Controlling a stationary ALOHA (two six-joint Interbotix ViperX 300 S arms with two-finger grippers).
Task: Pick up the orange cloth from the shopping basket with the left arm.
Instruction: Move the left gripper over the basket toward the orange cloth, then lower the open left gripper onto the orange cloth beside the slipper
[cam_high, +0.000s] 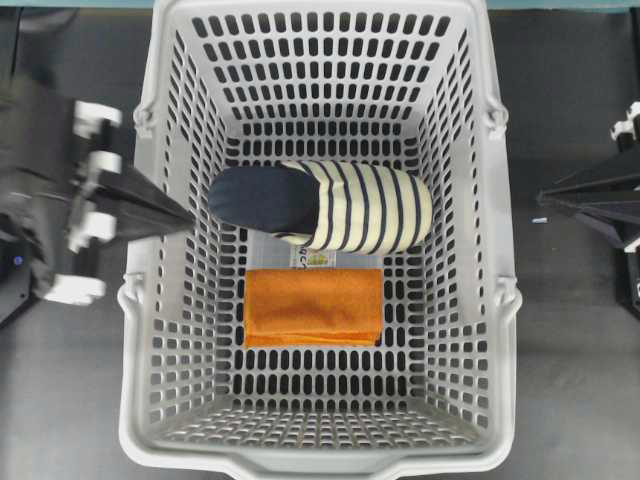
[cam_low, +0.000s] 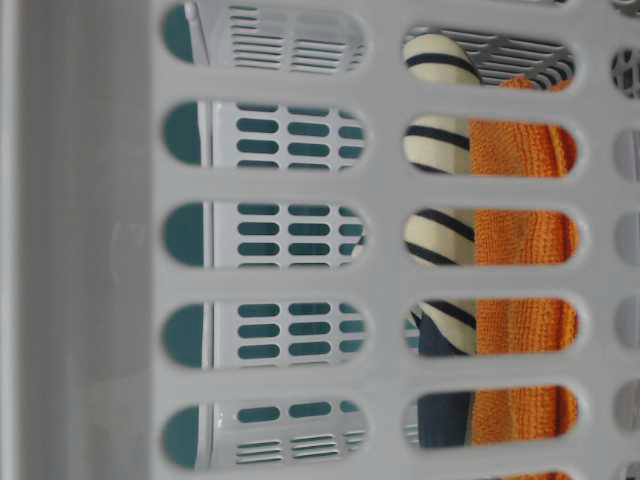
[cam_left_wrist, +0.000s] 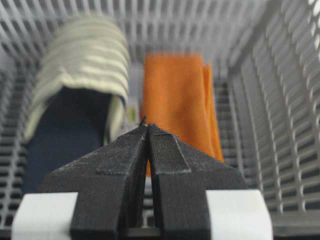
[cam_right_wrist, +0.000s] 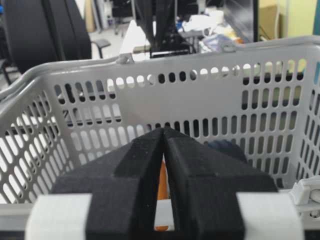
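Observation:
The orange cloth (cam_high: 313, 306) lies folded flat on the floor of the grey shopping basket (cam_high: 150, 260), just in front of a navy and cream striped slipper (cam_high: 330, 205). It also shows in the left wrist view (cam_left_wrist: 175, 95) and through the slots in the table-level view (cam_low: 522, 240). My left gripper (cam_high: 190, 213) is shut and empty, its tip reaching over the basket's left wall, up above the slipper's navy end. In its wrist view the shut tips (cam_left_wrist: 147, 125) point between slipper and cloth. My right gripper (cam_high: 545, 197) is shut, outside the right wall (cam_right_wrist: 162, 129).
A small printed card (cam_high: 315, 258) lies between slipper and cloth. The basket's tall slotted walls (cam_left_wrist: 280, 100) surround the floor on all sides. Dark tabletop (cam_high: 570, 330) lies outside the basket on both sides.

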